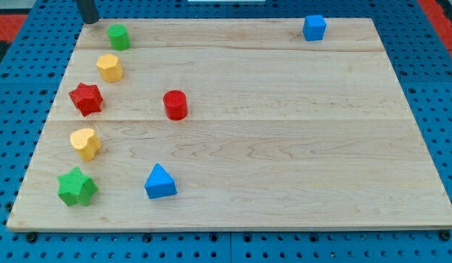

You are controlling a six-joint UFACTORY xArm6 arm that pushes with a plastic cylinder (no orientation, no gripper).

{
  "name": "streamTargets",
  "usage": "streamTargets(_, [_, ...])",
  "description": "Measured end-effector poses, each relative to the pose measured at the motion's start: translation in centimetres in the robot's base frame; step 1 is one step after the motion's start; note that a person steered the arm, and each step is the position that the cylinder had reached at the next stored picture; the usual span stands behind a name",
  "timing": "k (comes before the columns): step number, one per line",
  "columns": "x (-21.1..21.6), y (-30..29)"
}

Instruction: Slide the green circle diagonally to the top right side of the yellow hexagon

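Right, my tip (89, 20) sits at the top-left corner, touching nothing, just left of the green circle (119, 36), which is above the yellow hexagon (109, 67). Looks light and slippery, so I'd push low on its left side, centred.

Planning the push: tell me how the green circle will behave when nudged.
The green circle stands squat on its flat end, so it should slide, not tip. Its round side may let it slip off my tip. The wooden board looks smooth, so expect easy sliding.
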State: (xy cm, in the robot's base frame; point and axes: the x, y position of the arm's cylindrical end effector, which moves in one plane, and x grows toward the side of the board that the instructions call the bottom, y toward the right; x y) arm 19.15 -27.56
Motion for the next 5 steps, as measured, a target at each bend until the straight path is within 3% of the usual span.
streamTargets(3, [0.5,-1.0])
streamTargets(5, [3.7,-2.8])
